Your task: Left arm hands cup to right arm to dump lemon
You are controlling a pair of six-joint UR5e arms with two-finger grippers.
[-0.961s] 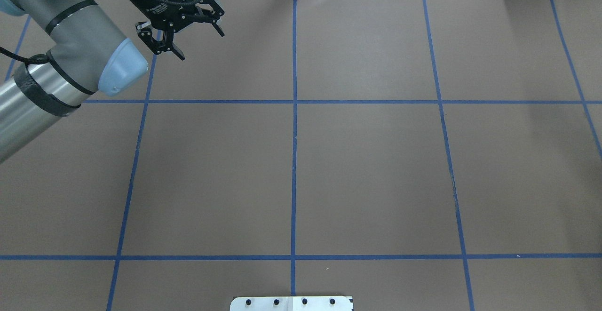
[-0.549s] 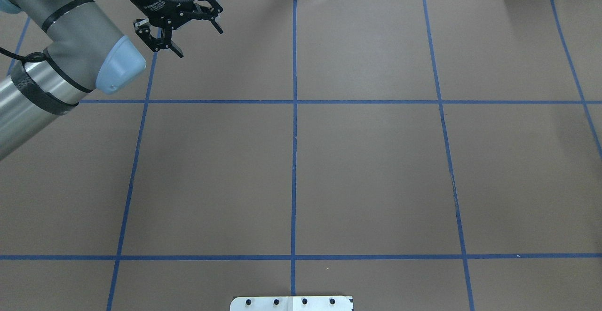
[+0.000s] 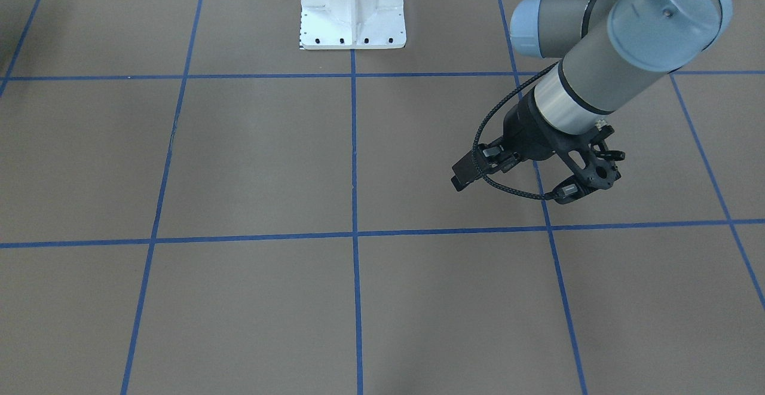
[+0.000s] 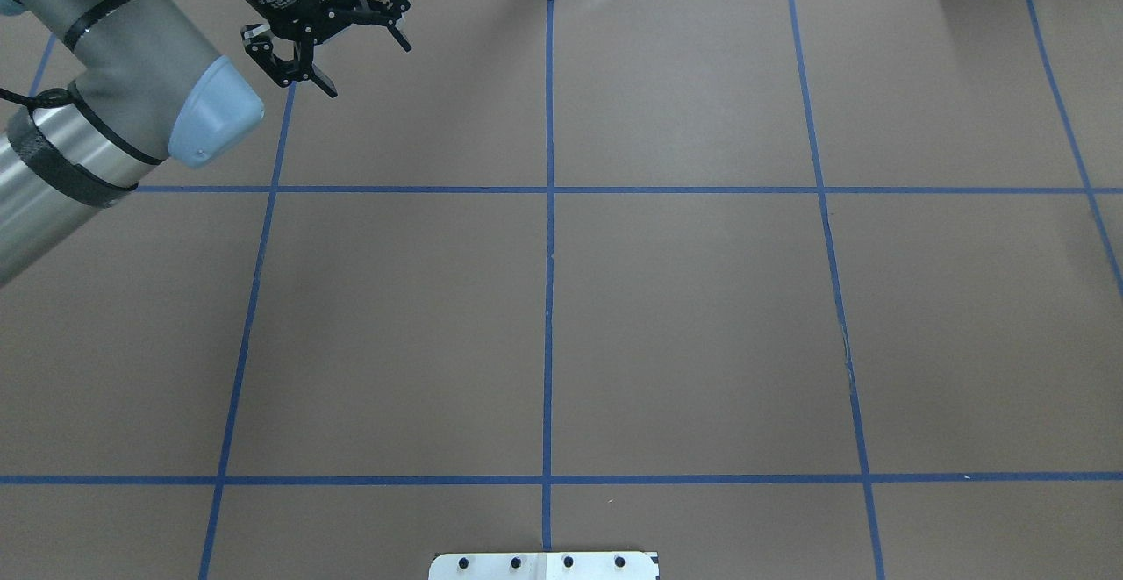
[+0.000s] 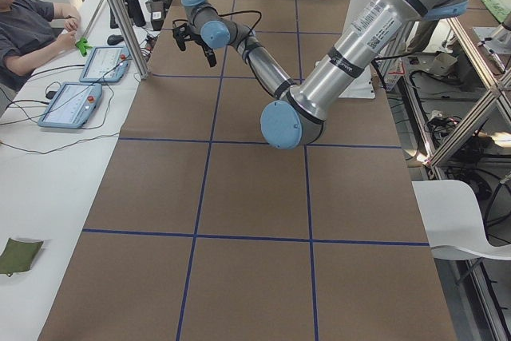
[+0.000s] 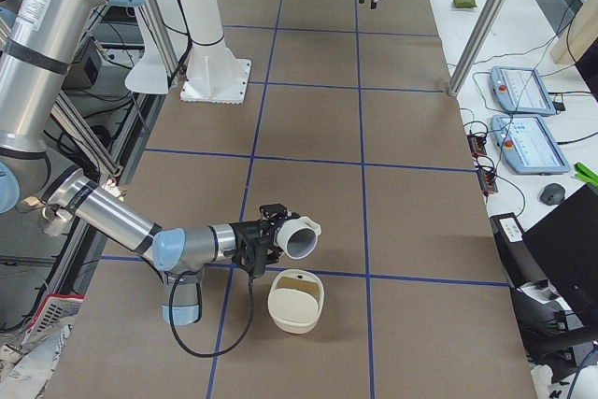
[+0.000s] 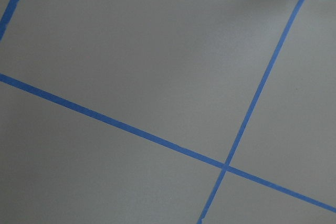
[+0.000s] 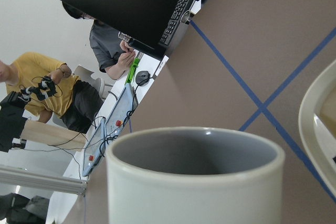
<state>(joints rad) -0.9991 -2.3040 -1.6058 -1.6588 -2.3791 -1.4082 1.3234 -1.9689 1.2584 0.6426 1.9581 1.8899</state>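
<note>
My left gripper (image 4: 338, 49) is open and empty, held over the far left of the brown table; it also shows in the front-facing view (image 3: 511, 187) and the left view (image 5: 194, 41). The left wrist view shows only bare table and blue tape. In the right view the right gripper (image 6: 277, 231) carries the white cup (image 6: 301, 238), tipped on its side with its mouth over a white basket (image 6: 294, 304). Its jaws are closed on the cup. The right wrist view is filled by the cup (image 8: 194, 182), whose grey inside looks empty. The lemon is not in view.
The white robot base (image 3: 352, 12) stands at the table's robot side. The basket's rim (image 8: 315, 124) lies close beside the cup. Operators (image 5: 28, 29) and tablets (image 6: 528, 114) line a side desk. A metal post (image 6: 486, 25) stands at the table's edge.
My left arm has barely moved near the table's far left corner, its gripper still open and empty. Nothing else in the overhead view has moved.
</note>
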